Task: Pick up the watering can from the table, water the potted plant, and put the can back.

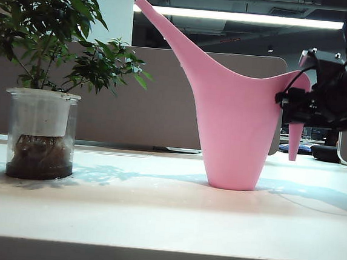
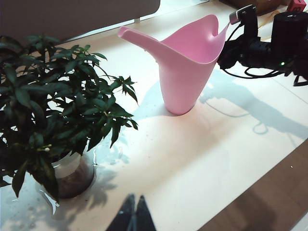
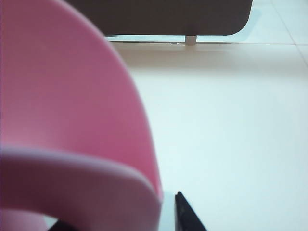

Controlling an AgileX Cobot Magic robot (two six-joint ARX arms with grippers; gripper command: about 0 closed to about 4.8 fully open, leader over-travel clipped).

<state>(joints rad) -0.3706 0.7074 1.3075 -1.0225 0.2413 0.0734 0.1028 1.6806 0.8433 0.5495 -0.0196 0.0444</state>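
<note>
Nearest the camera edge in the left wrist view, the left gripper [image 2: 133,214] hangs high over the tabletop [image 2: 202,163] with its jaws pressed together and empty, just beside the potted plant [image 2: 53,120], whose clear pot sits on the left of the exterior view. Farther along the tabletop stands the watering can [image 1: 234,129], upright on its base, well apart from the plant. Its long axis runs from the handle [image 1: 295,140] on the right up through the spout [image 1: 164,29], which sweeps toward the plant. The right gripper [image 1: 288,103] is at the can's handle side, right against the rim where the handle begins; this arm is plainly the nearer one. In the right wrist view the pink handle fills the near field between the jaws, which stand part open; whether they press on the handle I cannot tell. The can lies straight ahead of these jaws, so the coming move likely turns on the hold at the handle.
</note>
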